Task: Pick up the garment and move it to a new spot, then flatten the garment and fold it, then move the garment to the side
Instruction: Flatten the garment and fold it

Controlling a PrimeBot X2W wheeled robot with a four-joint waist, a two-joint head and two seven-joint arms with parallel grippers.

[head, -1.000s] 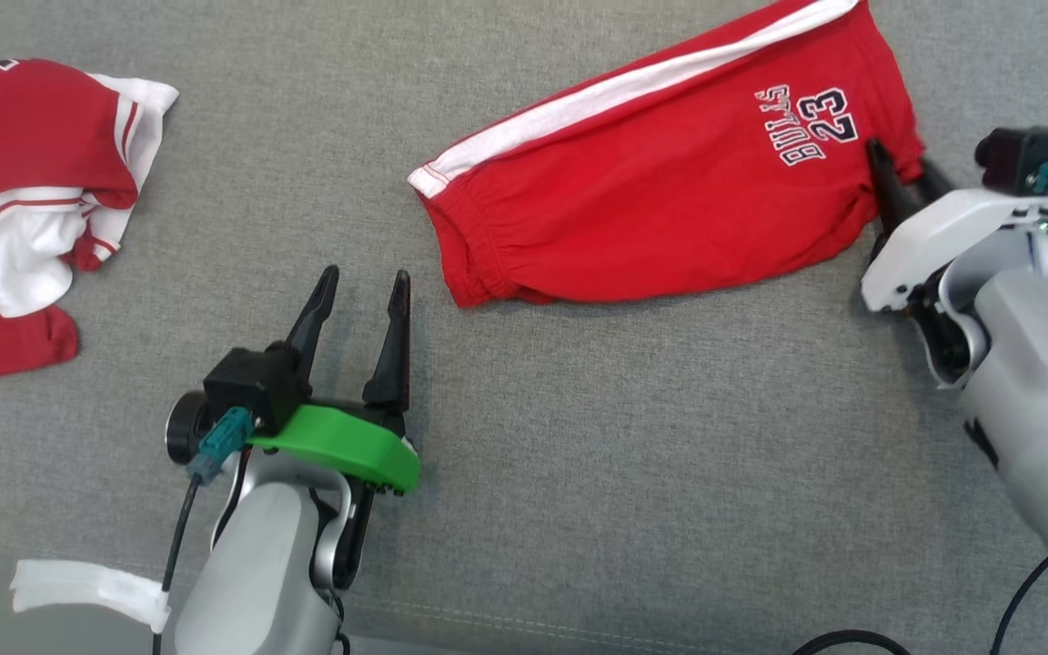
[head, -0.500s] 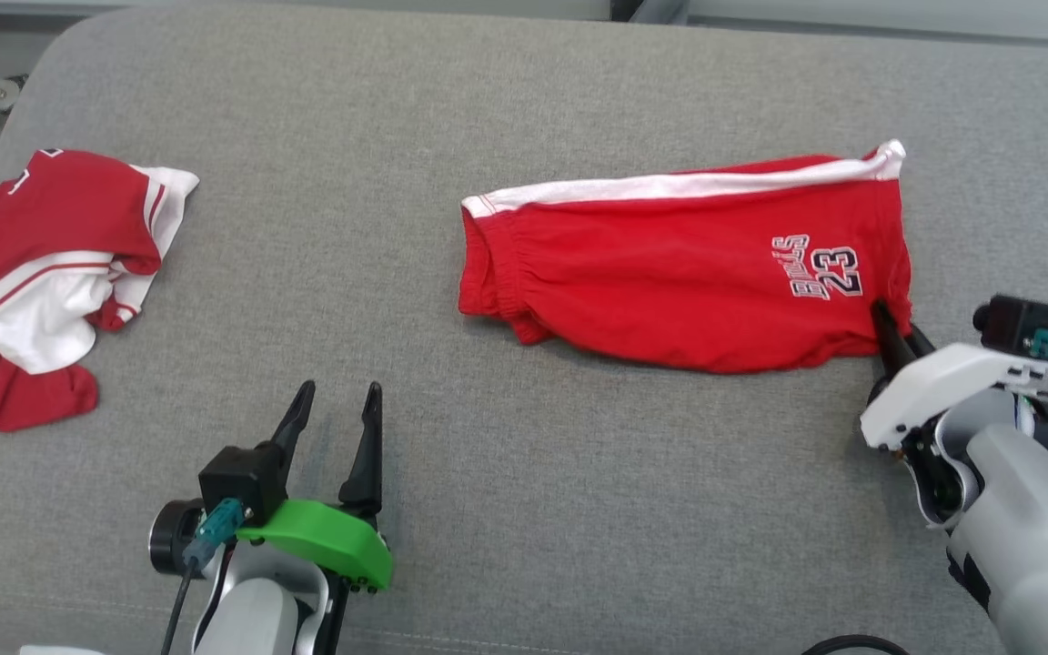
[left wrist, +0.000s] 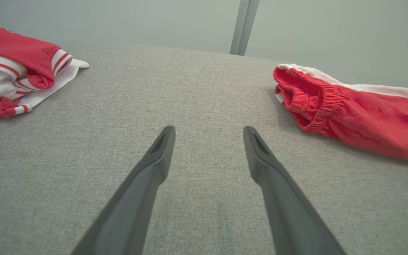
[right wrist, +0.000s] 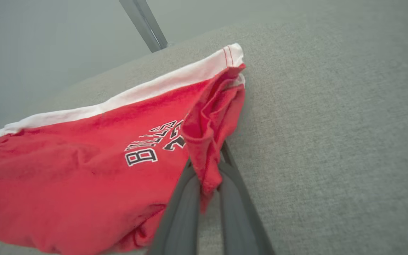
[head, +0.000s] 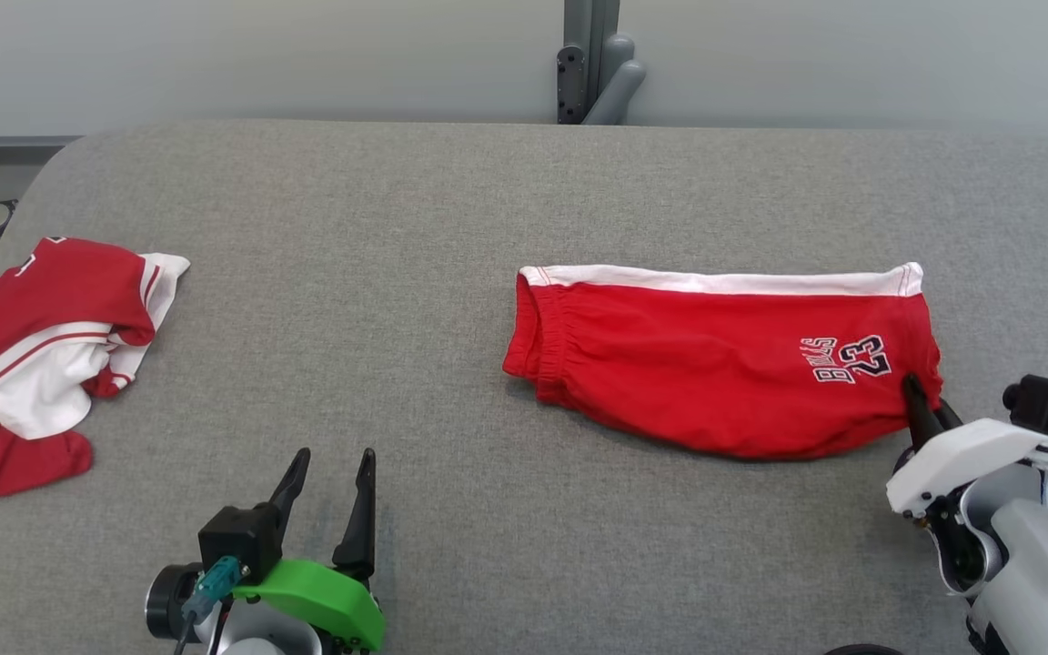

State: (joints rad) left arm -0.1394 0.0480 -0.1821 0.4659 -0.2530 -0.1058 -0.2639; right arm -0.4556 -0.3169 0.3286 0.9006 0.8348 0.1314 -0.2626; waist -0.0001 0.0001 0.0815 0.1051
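The garment is a pair of red shorts with a white side stripe and "BULLS 23" print, lying folded lengthwise on the grey padded table, right of centre. My right gripper is shut on the hem of the shorts' leg end at their right edge; in the right wrist view the garment has a fold of red cloth pinched between the fingers. My left gripper stands open near the front edge with nothing between its fingertips, left of the shorts. In the left wrist view the garment lies to the right, waistband end nearest.
A crumpled red and white jersey lies at the table's left edge, also at the upper left in the left wrist view as the jersey. A grey post stands behind the table's far edge against a pale wall.
The camera has tilted up, bringing the table's far edge and the wall into view. The right gripper closed on the shorts' hem and dragged them, turning them level across the table. The left gripper stayed open.
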